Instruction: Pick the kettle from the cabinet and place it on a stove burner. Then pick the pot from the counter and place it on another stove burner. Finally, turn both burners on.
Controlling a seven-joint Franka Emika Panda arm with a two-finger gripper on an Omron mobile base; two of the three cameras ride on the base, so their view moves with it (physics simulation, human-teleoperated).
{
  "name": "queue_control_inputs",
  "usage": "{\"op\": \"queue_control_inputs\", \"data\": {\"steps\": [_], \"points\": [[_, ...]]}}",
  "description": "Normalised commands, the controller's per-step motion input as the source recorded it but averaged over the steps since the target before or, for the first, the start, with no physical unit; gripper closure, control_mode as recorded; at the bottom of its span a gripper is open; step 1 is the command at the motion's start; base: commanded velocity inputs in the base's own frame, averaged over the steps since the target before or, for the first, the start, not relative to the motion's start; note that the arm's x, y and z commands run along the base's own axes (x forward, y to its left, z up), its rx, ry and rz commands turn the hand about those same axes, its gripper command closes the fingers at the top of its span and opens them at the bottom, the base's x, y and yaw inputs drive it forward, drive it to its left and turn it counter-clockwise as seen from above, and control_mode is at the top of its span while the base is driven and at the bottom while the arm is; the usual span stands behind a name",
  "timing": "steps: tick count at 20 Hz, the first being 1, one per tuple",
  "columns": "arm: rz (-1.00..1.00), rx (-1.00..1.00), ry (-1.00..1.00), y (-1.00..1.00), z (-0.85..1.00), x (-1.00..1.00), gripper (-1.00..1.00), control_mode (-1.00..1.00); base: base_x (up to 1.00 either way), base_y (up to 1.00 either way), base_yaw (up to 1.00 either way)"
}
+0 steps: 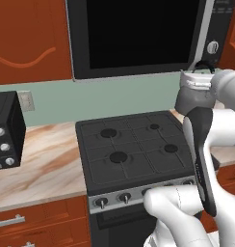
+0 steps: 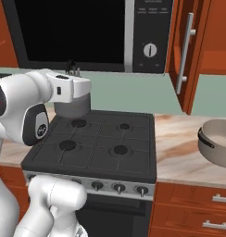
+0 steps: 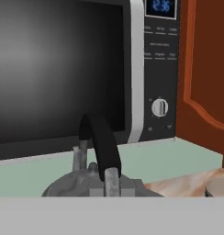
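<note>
I count one kettle (image 2: 72, 107), one pot (image 2: 218, 142), one microwave (image 2: 87, 32) and one toaster oven (image 1: 6, 129). I count four burners (image 1: 118, 157) on one cooktop (image 2: 94, 159). I count one cabinet (image 2: 198, 41) door with one bar handle (image 2: 185, 53), and one wall outlet (image 1: 26, 101) above the counter (image 1: 37, 166).

Arm bent forward (elbow raised), hand (image 2: 72, 74) clamped shut, held level.
</note>
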Motion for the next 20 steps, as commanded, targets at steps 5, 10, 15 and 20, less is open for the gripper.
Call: {"op": "queue_control_inputs", "data": {"steps": [5, 10, 15, 20], "points": [[0.00, 0.00, 0.00, 0.00, 0.00, 0.00, 1.00, 1.00, 0.42, 0.00, 0.00], [0.00, 0.00, 0.00, 0.00, 0.00, 0.01, 1.00, -1.00, 0.08, 0.00, 0.00], [0.00, 0.00, 0.00, 0.00, -0.04, 0.00, 1.00, -1.00, 0.00, 0.00, 0.00], [0.00, 0.00, 0.00, 0.00, -0.05, -0.08, 1.00, -1.00, 0.00, 0.00, 0.00]]}}
